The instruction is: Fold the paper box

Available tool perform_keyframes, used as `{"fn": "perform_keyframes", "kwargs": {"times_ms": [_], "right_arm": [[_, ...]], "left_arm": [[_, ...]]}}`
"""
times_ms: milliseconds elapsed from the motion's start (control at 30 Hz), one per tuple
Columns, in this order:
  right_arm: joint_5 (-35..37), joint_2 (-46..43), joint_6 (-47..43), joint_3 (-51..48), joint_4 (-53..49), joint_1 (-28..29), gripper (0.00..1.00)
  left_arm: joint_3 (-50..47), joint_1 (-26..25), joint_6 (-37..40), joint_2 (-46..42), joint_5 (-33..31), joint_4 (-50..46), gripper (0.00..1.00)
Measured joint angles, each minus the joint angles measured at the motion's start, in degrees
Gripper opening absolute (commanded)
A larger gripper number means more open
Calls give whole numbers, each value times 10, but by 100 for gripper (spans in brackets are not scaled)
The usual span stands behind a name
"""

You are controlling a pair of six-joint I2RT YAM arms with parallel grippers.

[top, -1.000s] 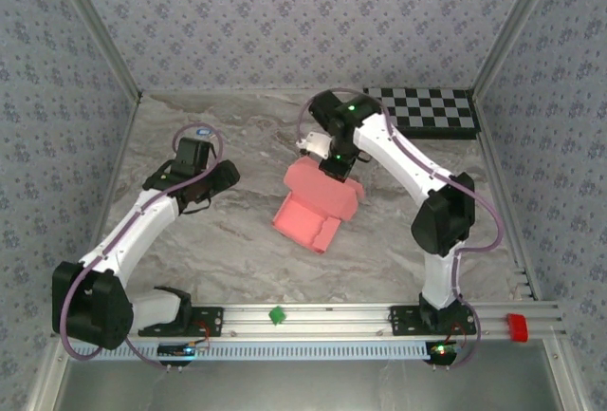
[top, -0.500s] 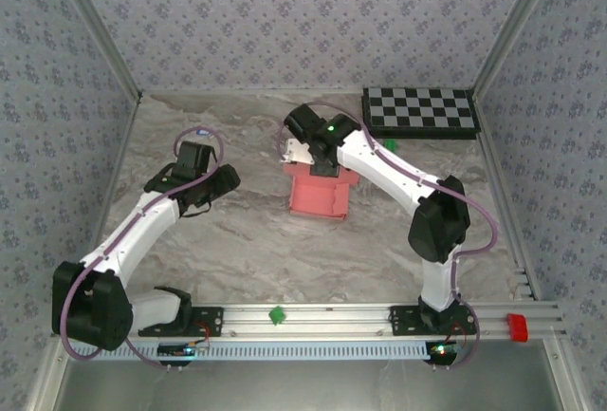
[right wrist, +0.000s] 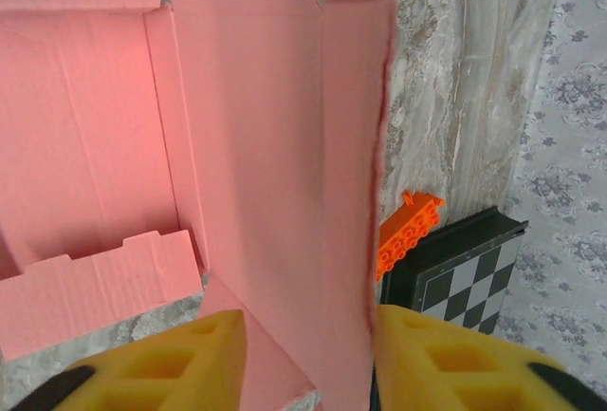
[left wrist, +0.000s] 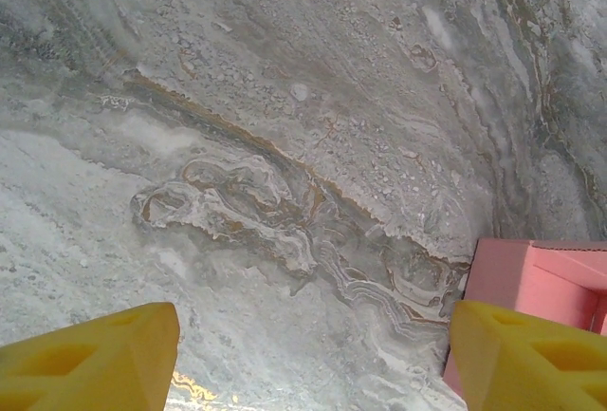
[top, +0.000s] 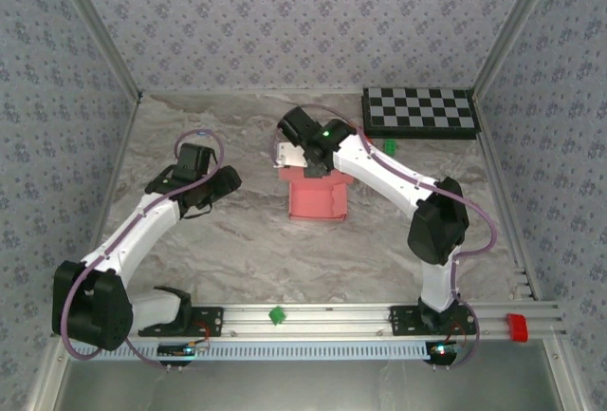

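fingers on right [right wrist: 455, 359] parted astride paper box [right wrist: 275, 126] flap, left fingers [left wrist: 85, 354] wide

the paper box [top: 318, 200] is plain salmon pink, inside and out. the table [top: 237, 240] has a grey-white marble pattern with tan veins. at its far right corner lies a black-and-white checkerboard [top: 420, 112], with an orange block [right wrist: 408, 233] beside it. the left arm [top: 142, 226] and right arm [top: 379, 169] are white with black joints. the left gripper [left wrist: 308, 359] and right gripper [right wrist: 308, 340] have yellow fingers. the walls [top: 303, 22] carry a pale blue-grey floral print.

White arms [top: 142, 226], black joints [top: 438, 231], yellow fingers [right wrist: 455, 354]
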Motion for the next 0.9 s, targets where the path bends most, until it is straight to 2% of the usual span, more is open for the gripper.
{"fn": "perform_keyframes", "kwargs": {"times_ms": [200, 367, 500, 700, 900], "right_arm": [[4, -3, 23, 21, 21, -12, 60], [0, -31, 75, 20, 41, -37, 62], [-23, -102, 158, -18, 64, -71, 63], [-96, -232, 332, -143, 86, -151, 63], [-201, -355, 490, -356, 134, -231, 65]], "left_arm": [[0, 0, 24, 7, 29, 13, 76], [0, 0, 77, 25, 65, 37, 75], [1, 0, 140, 39, 102, 78, 74], [14, 0, 233, 90, 182, 147, 72], [84, 3, 283, 182, 276, 188, 60]]}}
